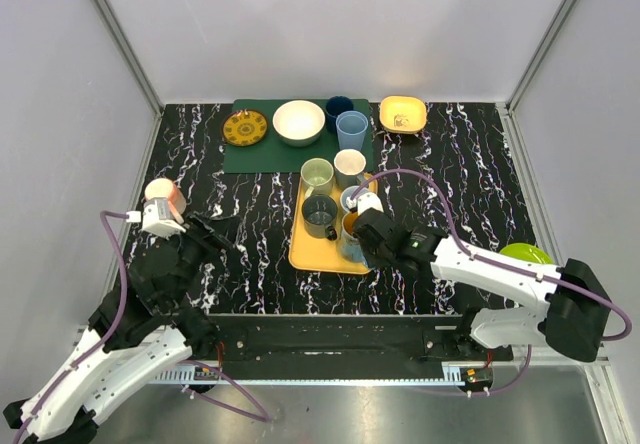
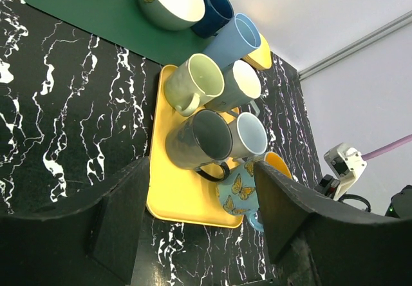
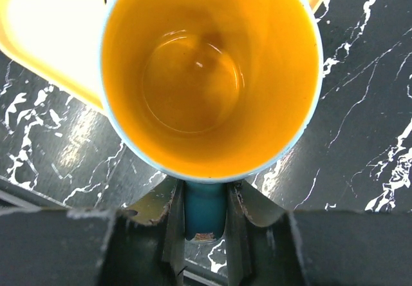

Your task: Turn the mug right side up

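Right gripper (image 3: 205, 221) pinched the butterfly mug (image 3: 209, 73) by its handle at 6 o'clock, mouth toward the wrist camera. The mug was at the yellow tray's (image 1: 300, 256) 5 o'clock corner. Left gripper (image 2: 203, 218) was spread and farther away.

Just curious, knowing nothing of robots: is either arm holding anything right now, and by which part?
The right tool grips the mug by its handle; the left tool holds nothing.

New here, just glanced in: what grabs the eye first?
The butterfly mug, orange inside, fills the right wrist view, its handle clamped in the right gripper at the yellow tray's near right corner. Other mugs crowd the tray; the left gripper hangs open, left of it.
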